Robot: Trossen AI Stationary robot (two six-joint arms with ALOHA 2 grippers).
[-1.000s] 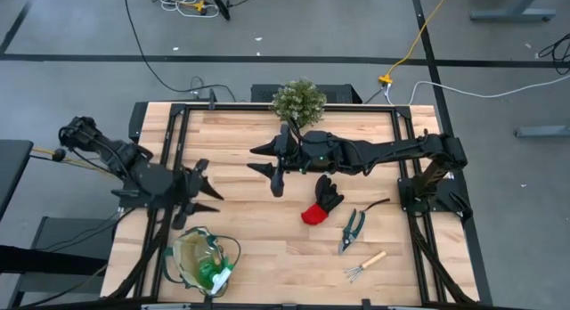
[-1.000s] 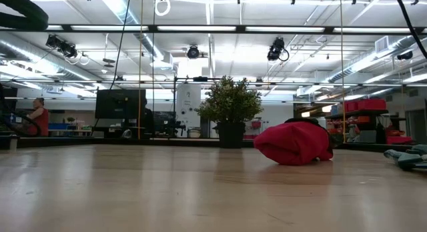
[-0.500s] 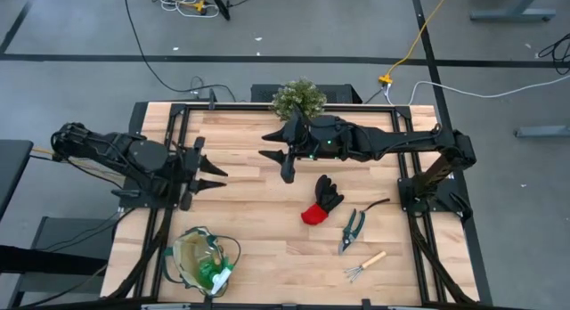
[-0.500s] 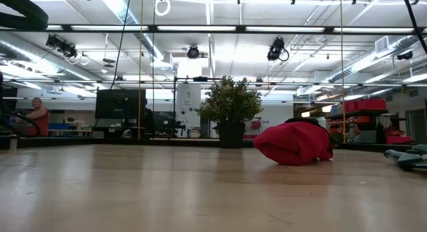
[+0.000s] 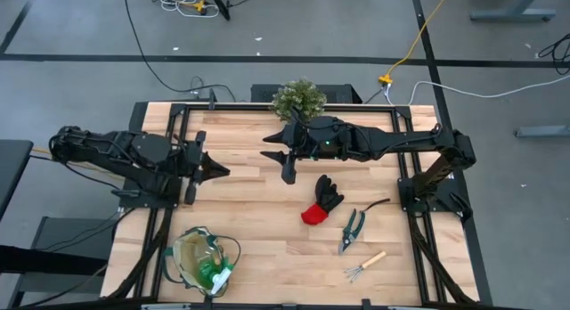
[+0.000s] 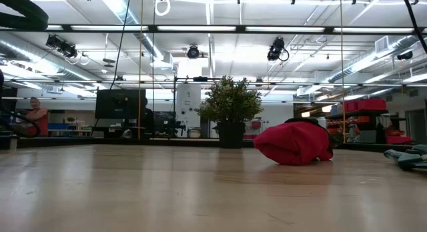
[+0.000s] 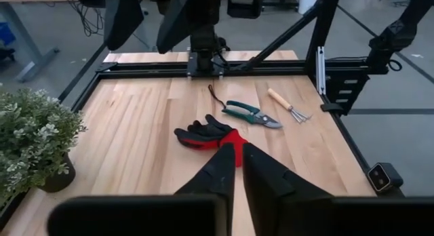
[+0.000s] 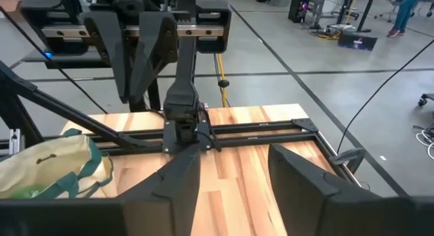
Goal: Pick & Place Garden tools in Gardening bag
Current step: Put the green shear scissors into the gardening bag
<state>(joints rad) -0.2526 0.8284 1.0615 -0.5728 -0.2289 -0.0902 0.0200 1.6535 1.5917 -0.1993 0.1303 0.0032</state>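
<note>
High view, glove (image 5: 322,199) mid-table, gardening bag (image 5: 203,261) at front-left edge

From overhead we look straight down on the whole surface (image 5: 267,212). The low camera sits at board height, close to the red glove (image 6: 293,143) (also seen from above). Each wrist camera faces across the surface toward the opposite arm; the left's shares the glove.
</note>
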